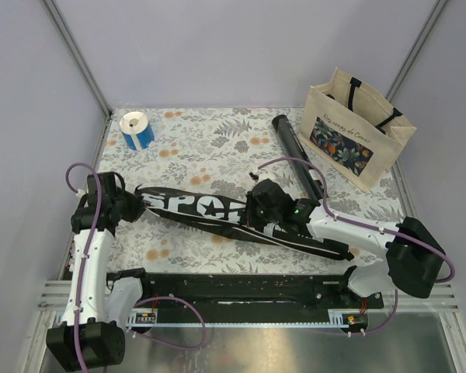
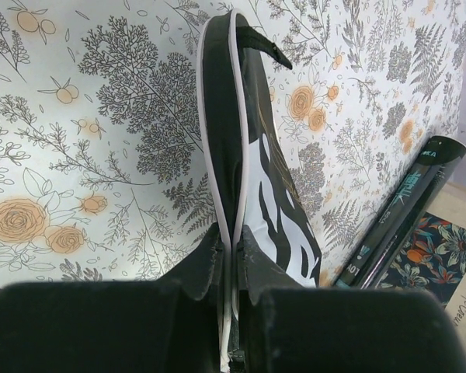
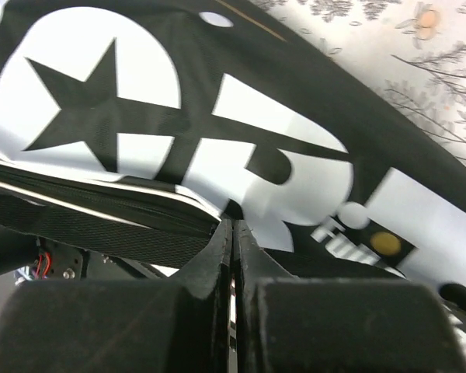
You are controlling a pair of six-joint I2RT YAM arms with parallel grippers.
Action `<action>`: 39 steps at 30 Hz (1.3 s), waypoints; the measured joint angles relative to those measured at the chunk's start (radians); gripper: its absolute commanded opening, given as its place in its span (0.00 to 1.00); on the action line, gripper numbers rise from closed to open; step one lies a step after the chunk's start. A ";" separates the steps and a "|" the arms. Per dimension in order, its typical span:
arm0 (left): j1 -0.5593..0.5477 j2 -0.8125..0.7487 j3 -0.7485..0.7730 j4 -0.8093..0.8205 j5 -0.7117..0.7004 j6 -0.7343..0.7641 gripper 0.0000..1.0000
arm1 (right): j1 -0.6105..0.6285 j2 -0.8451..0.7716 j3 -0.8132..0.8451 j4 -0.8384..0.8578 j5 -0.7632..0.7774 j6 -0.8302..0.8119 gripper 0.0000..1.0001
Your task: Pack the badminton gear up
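Top external view gives us the black case (image 1: 210, 208) lettered SPORT lying slantwise across the flowered table (image 1: 217, 144). Its wide end is toward the left arm and its narrow end runs under the right arm.

The left gripper (image 1: 134, 206) has the wide end. On the left wrist view its jaws are pressed together on the white-piped rim of the case, and the fabric stands on edge away from the fingers (image 2: 210, 268). We judge this grip is meant to anchor the case and hold its rim up.

The right gripper (image 1: 258, 212) sits at the middle of the case. The right wrist view shows its jaws closed to a slit where the lettered panel meets a mesh band. Something thin and pale runs between them, so we take it to be pinching the case's edge or its zip; which one, we cannot tell.

The black tube (image 1: 299, 154) lies apart behind the case, beside the tote bag (image 1: 357, 128), not yet packed. A tape roll (image 1: 136, 130) stands at the far left. We see no rackets or shuttlecocks loose, and cannot tell whether they are inside.
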 measured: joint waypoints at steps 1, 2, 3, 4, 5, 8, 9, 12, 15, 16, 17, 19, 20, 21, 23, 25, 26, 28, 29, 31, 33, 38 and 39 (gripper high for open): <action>0.000 -0.001 0.000 -0.003 -0.002 -0.002 0.00 | -0.009 -0.009 -0.009 -0.005 0.002 0.001 0.00; 0.000 -0.001 0.000 -0.003 -0.004 -0.004 0.00 | -0.020 -0.021 -0.019 -0.008 0.002 0.001 0.00; 0.000 -0.002 0.000 -0.003 -0.006 -0.005 0.00 | -0.031 -0.035 -0.029 -0.013 0.003 0.003 0.00; 0.000 -0.002 0.000 -0.003 -0.010 -0.006 0.00 | -0.043 -0.052 -0.040 -0.023 0.006 0.003 0.00; 0.000 -0.002 0.000 -0.003 -0.015 -0.006 0.00 | -0.052 -0.064 -0.045 -0.029 0.012 0.003 0.00; 0.000 -0.006 0.001 -0.004 -0.032 -0.007 0.00 | -0.082 -0.095 -0.062 -0.062 0.039 0.002 0.00; 0.000 -0.009 0.003 -0.008 -0.041 -0.008 0.00 | -0.090 -0.101 -0.067 -0.072 0.048 0.001 0.00; 0.000 -0.014 0.013 -0.027 -0.071 -0.014 0.00 | -0.113 -0.117 -0.089 -0.098 0.074 0.001 0.00; 0.000 -0.019 0.024 -0.053 -0.095 -0.024 0.00 | -0.121 -0.146 -0.118 -0.118 0.101 0.007 0.00; 0.000 -0.022 0.027 -0.064 -0.106 -0.029 0.00 | -0.125 -0.162 -0.129 -0.130 0.113 0.008 0.00; 0.000 -0.024 0.031 -0.072 -0.114 -0.034 0.00 | -0.129 -0.175 -0.137 -0.141 0.124 0.008 0.00; 0.000 -0.032 0.039 -0.087 -0.137 -0.044 0.00 | -0.144 -0.210 -0.155 -0.179 0.161 0.008 0.00; 0.000 -0.035 0.045 -0.095 -0.151 -0.048 0.00 | -0.155 -0.230 -0.165 -0.199 0.185 0.008 0.00; 0.000 -0.036 0.053 -0.106 -0.165 -0.053 0.00 | -0.167 -0.249 -0.174 -0.219 0.209 0.008 0.00; 0.000 -0.036 0.069 -0.126 -0.185 -0.061 0.00 | -0.188 -0.282 -0.188 -0.258 0.253 0.007 0.00; 0.000 -0.034 0.096 -0.150 -0.209 -0.068 0.00 | -0.206 -0.307 -0.195 -0.288 0.293 0.007 0.00; 0.000 -0.034 0.110 -0.160 -0.220 -0.069 0.00 | -0.217 -0.320 -0.196 -0.304 0.311 0.008 0.00; 0.000 -0.035 0.137 -0.177 -0.241 -0.075 0.00 | -0.239 -0.340 -0.197 -0.323 0.344 0.008 0.00; 0.000 -0.035 0.146 -0.183 -0.251 -0.076 0.00 | -0.251 -0.349 -0.198 -0.329 0.355 0.007 0.00; 0.000 -0.035 0.161 -0.191 -0.273 -0.077 0.00 | -0.278 -0.362 -0.201 -0.334 0.376 0.007 0.00; 0.001 -0.033 0.170 -0.198 -0.292 -0.076 0.00 | -0.312 -0.370 -0.208 -0.335 0.397 0.007 0.00; 0.006 -0.025 0.190 -0.212 -0.329 -0.075 0.00 | -0.394 -0.388 -0.234 -0.342 0.423 0.000 0.00; 0.007 -0.023 0.192 -0.214 -0.332 -0.074 0.00 | -0.413 -0.391 -0.238 -0.343 0.424 -0.005 0.00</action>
